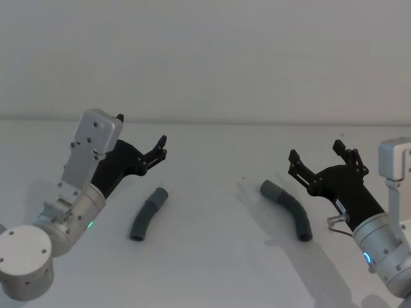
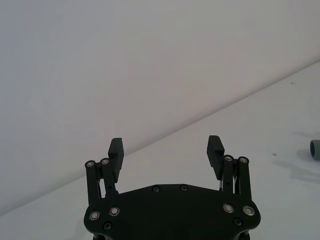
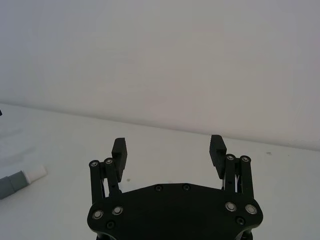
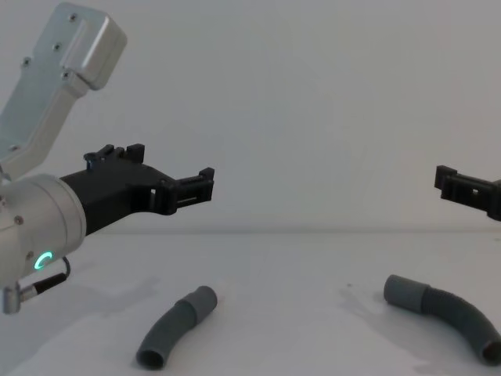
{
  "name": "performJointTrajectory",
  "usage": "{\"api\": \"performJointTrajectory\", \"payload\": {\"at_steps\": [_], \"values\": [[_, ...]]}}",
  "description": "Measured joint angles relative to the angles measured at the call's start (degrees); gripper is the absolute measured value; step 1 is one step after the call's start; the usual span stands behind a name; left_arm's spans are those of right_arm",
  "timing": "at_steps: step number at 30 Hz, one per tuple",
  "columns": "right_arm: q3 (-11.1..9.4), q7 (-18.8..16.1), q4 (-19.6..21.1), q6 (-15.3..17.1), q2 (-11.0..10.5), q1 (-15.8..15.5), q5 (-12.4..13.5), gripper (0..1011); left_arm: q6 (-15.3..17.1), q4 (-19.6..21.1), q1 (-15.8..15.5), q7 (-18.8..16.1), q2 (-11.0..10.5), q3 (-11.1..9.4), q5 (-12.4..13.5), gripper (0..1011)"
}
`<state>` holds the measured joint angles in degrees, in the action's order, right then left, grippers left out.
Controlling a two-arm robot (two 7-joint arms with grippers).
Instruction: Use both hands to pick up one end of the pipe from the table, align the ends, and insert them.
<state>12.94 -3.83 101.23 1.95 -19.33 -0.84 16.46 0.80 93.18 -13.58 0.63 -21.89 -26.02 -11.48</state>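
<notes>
The pipe lies in two grey ribbed pieces on the white table (image 1: 212, 269). The short piece (image 1: 147, 215) is left of centre, and its white tip (image 3: 35, 174) shows beyond the grey cuff in the right wrist view. The long piece (image 1: 290, 208) lies right of centre, its smooth socket cuff (image 1: 270, 189) pointing towards the middle. My left gripper (image 1: 141, 131) hovers open above and behind the short piece (image 4: 176, 325). My right gripper (image 1: 316, 151) hovers open just right of the long piece (image 4: 450, 313). Neither gripper holds anything.
A pale grey wall rises behind the table's far edge. Between the two hose pieces there is bare table surface. A grey pipe end (image 2: 315, 149) shows at the edge of the left wrist view.
</notes>
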Motion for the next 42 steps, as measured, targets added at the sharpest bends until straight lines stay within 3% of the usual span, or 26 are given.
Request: {"api": "performJointTrajectory", "payload": {"at_steps": [36,42], "values": [[0.0,-0.1,-0.2,0.3,0.2,0.2,0.0,1000,0.1,0.0,0.0,0.1,0.0,0.0,0.0,1001],[0.3,-0.4,-0.3,1.5,0.2,0.4,-0.1,1000,1.5,0.4,0.1,0.7,0.0,0.1,-0.3,1001]]}}
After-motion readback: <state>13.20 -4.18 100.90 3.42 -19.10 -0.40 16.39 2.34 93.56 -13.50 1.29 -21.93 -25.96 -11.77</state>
